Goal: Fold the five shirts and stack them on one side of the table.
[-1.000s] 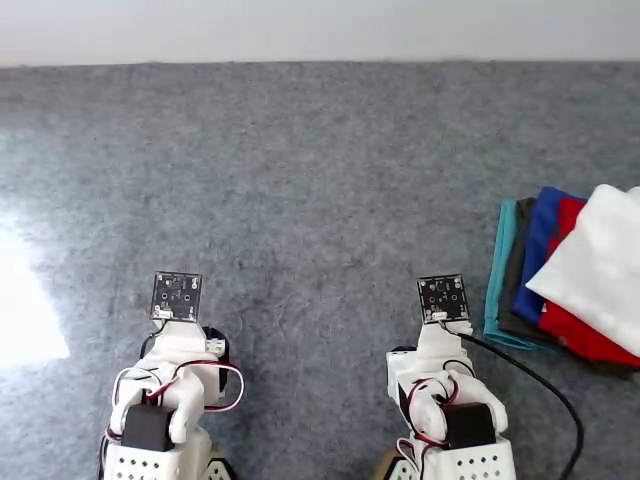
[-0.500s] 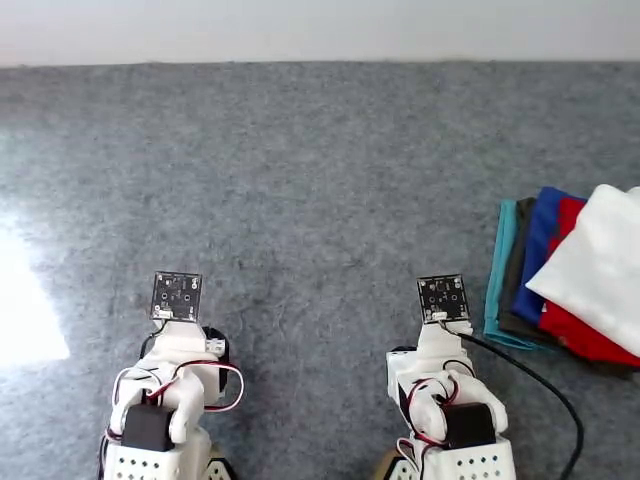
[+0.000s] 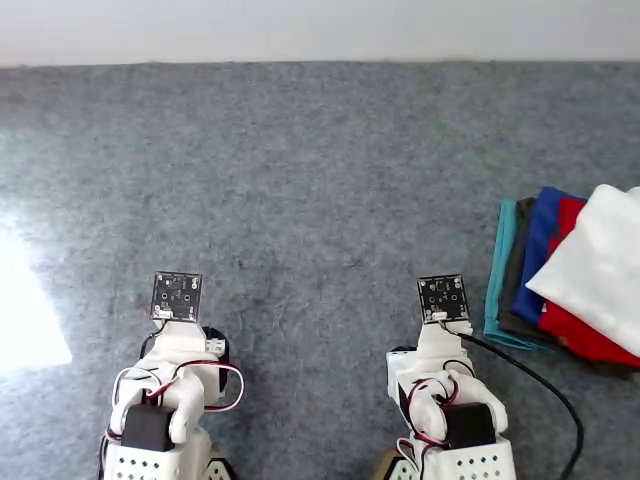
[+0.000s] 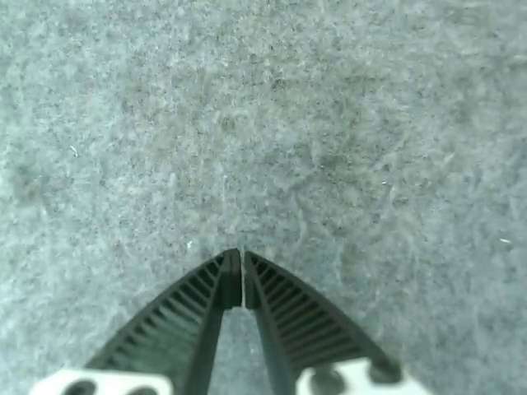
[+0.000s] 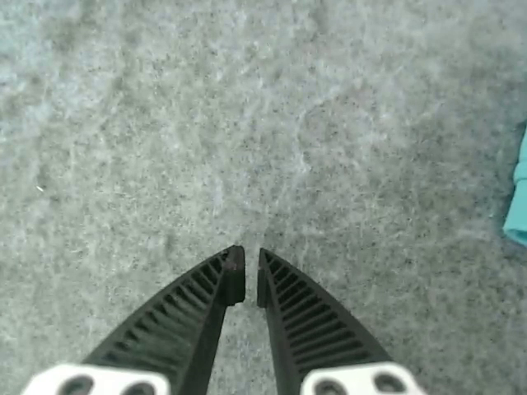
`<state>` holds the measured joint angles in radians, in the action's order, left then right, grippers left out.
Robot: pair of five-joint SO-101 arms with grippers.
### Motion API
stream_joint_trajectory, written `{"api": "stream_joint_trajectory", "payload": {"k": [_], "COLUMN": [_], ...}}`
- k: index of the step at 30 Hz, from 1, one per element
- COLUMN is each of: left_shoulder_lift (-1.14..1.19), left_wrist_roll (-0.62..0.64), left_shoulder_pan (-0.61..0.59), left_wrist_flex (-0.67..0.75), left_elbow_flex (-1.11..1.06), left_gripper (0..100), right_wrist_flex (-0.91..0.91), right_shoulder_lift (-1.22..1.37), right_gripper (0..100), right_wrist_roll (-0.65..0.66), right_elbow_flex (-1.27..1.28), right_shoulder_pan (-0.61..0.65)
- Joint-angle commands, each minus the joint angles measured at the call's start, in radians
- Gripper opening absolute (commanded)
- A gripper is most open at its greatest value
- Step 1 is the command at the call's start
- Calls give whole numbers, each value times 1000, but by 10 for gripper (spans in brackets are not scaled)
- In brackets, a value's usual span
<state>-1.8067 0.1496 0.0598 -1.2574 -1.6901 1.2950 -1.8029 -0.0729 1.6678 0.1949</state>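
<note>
A stack of folded shirts [image 3: 565, 285] lies at the right edge of the table: teal at the bottom, then dark grey, blue and red, with a white shirt [image 3: 598, 268] on top. A corner of the teal shirt [image 5: 519, 202] shows in the right wrist view. Both arms are drawn back at the near edge. The left gripper [image 4: 241, 265] is shut over bare grey felt, holding nothing. The right gripper [image 5: 245, 267] is shut too, its tips almost touching, with nothing between them.
Grey felt [image 3: 300, 200] covers the whole table. A black cable [image 3: 540, 385] runs from the right wrist camera toward the near right corner. A bright patch of light [image 3: 25, 310] lies at the left edge. A white wall borders the far side.
</note>
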Motion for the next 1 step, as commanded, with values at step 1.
{"api": "stream_joint_trajectory", "payload": {"k": [1], "left_shoulder_lift": [-9], "left_wrist_roll": [11], "left_shoulder_pan": [-5], "left_wrist_flex": [-5], "left_elbow_flex": [8], "left_gripper": [16], "right_wrist_flex": [7], "right_shoulder_lift": [-4], "right_gripper": [39], "right_wrist_roll": [-9], "right_elbow_flex": [15], "right_shoulder_pan": [-1]}}
